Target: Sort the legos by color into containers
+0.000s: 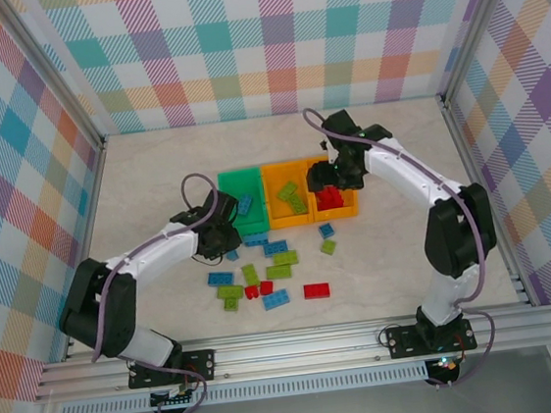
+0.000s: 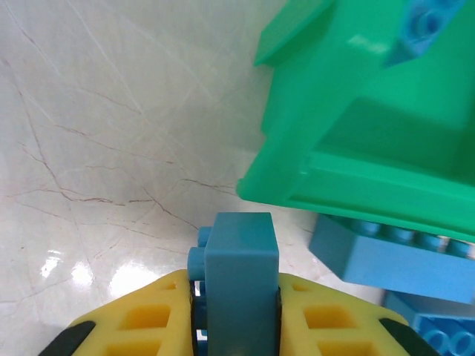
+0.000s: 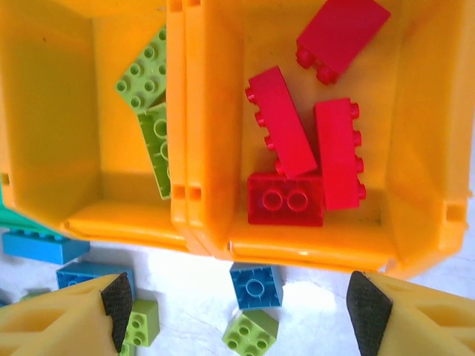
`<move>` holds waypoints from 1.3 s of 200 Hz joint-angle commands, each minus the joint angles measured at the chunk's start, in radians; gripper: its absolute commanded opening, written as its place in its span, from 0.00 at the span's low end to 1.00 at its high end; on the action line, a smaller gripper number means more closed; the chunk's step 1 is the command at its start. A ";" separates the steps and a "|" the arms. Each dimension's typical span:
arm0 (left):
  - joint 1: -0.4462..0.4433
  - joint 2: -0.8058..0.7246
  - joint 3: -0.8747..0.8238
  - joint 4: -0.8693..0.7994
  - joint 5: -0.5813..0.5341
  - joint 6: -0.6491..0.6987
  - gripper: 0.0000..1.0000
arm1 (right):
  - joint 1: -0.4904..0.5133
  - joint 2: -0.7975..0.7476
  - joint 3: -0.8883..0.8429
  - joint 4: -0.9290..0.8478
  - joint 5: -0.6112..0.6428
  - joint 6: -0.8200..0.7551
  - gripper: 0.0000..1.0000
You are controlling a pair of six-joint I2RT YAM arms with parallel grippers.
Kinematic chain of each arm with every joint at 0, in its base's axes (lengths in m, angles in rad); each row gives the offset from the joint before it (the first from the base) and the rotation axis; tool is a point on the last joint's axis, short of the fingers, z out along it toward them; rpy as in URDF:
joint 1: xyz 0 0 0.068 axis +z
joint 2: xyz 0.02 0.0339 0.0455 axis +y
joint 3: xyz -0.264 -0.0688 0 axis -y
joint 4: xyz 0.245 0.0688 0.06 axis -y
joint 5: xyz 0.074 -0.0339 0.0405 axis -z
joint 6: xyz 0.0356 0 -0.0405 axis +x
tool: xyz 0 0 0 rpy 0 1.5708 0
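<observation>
The left gripper [image 2: 236,326] clamps its jaws on a blue lego [image 2: 241,274] just beside the green bin [image 2: 356,156], likely its destination, while the right gripper [image 3: 241,305] hangs two bins over, jaws wide.

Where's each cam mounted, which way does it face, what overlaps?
Top external: above and behind the robot, looking down on the table; both arms, left hand, right hand.
Left wrist: on the left arm, facing the green bin; its fingers shut on a blue brick.
Right wrist: above two orange bins, looking down; open fingers at bottom.
Shared: red bricks, top external and right wrist.
</observation>
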 commanded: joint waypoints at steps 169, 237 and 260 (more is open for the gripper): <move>0.072 0.387 0.589 -0.085 -0.011 0.232 0.31 | 0.254 -0.271 -0.552 0.119 -0.076 0.133 0.72; 0.074 0.360 0.574 -0.066 0.025 0.185 0.79 | 0.349 -0.378 -0.569 0.090 -0.292 -0.532 0.77; 0.077 0.337 0.556 -0.054 0.029 0.170 0.87 | 0.410 -0.309 -0.542 0.037 -0.281 -0.680 0.75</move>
